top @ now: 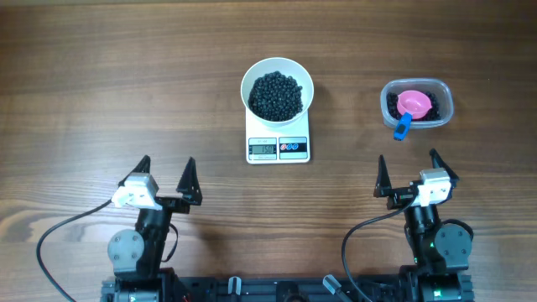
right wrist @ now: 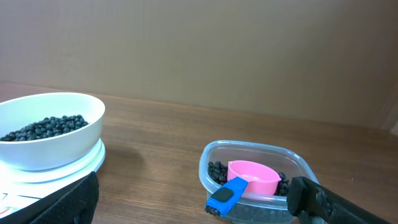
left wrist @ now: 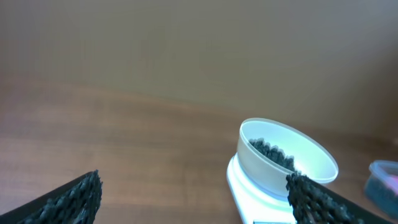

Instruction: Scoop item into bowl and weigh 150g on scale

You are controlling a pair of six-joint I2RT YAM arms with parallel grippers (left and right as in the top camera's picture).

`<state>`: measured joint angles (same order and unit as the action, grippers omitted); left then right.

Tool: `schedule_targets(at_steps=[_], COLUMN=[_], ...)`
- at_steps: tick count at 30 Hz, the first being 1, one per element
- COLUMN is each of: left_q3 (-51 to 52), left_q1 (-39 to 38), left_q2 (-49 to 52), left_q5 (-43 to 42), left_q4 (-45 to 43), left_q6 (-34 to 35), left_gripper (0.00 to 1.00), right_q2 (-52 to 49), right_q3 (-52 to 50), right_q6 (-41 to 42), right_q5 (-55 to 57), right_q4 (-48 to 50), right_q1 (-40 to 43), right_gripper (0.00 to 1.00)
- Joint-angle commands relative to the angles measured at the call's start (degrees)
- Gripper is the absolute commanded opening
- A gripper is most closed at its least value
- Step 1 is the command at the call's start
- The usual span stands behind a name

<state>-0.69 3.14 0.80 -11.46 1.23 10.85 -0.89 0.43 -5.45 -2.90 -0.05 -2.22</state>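
Two tools sit apart, each with its ridged black fingers spread wide. Ahead and right of the left tool (top: 167, 164), a round, smooth white bowl (top: 248, 77) rests on a flat white rectangular scale (top: 278, 138), filled with small glossy black pellets (top: 277, 94). Just ahead of the right tool (top: 408, 159), a clear rounded-rectangular plastic tub (top: 449, 105) holds a pink scoop (top: 414, 103), its blue handle overhanging the near rim. Bare wood-grain bench (top: 101, 75) lies between the tools and the things.

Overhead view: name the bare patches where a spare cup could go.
Widest: bare wood left of the bowl and scale, beyond the left hand. Narrower: the strip between scale and tub. Crowded: near edge, where the right hand sits just short of the tub.
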Motion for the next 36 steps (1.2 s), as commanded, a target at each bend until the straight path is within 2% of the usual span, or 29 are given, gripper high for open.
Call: schedule_targets(at_steps=[1,8,12,14,21,28,36], left_q3=[0.37,0.37,0.37,0.37,0.37,0.37,0.37], left_q1=[0.57,0.57,0.57,0.57,0.15,0.13,0.13], left_q2=[-0.55,-0.42,-0.42,-0.42,-0.44,-0.44,-0.44], left_q5=[-0.26,0.83,1.46,3.52,11.69,11.47,10.95], left_q4=[2.34,2.32,2.43,2.69,3.15,3.17,3.3], left_q6=[-0.13,-2.95,-13.62,-15.82,-15.8,-15.58,-11.89], left_gripper=[1.0,1.0,1.0,1.0,1.0,1.0,1.0], right_q2=[0.68,0.68,0.68,0.68,0.68,0.68,0.68], right_q3=[-0.13,-0.13,-0.13,-0.13,-0.13,-0.13,-0.13], right_q6=[-0.44,-0.44,-0.46,-0.46,-0.46,-0.46,-0.46], right_q5=[0.31,0.31,0.33,0.31,0.31,0.33,0.33], right_q4=[0.07,0.07,0.07,0.07,0.07,0.07,0.07], right_q1=[-0.2,-0.2,-0.2,-0.2,-0.2,-0.2,-0.2], right_gripper=[1.0,1.0,1.0,1.0,1.0,1.0,1.0])
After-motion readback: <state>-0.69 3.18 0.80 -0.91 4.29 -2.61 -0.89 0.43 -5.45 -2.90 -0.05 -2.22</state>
